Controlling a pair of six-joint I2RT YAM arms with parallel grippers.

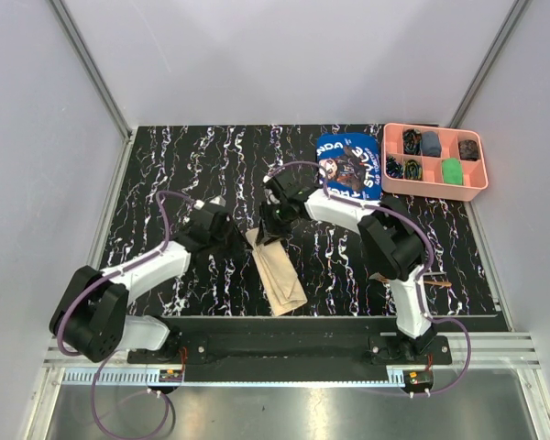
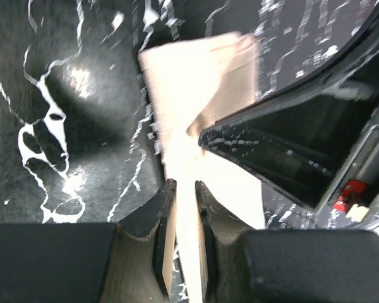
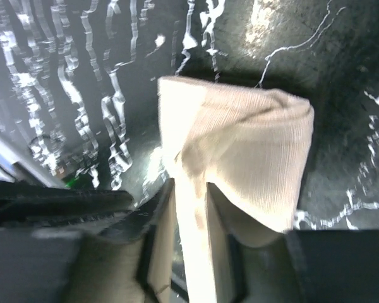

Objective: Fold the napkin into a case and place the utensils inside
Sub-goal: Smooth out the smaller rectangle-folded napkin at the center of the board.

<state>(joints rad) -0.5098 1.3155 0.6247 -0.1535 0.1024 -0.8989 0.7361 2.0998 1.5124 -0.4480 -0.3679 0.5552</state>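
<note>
Both arms point(image 1: 156, 261) point(image 1: 348, 209) angle inward, jaws parted above the napkin point(image 1: 280, 275).

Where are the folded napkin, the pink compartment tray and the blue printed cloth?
folded napkin point(image 1: 280, 275): top external view, middle of the beige oblong packet.
pink compartment tray point(image 1: 431, 192): top external view, on its near wall.
blue printed cloth point(image 1: 350, 161): top external view, centre of the printed area.

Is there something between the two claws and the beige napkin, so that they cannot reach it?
Nothing visible stands between. The napkin lies folded narrow on the table, and its far end is below the fingers of the left claw and of the right claw.
</note>
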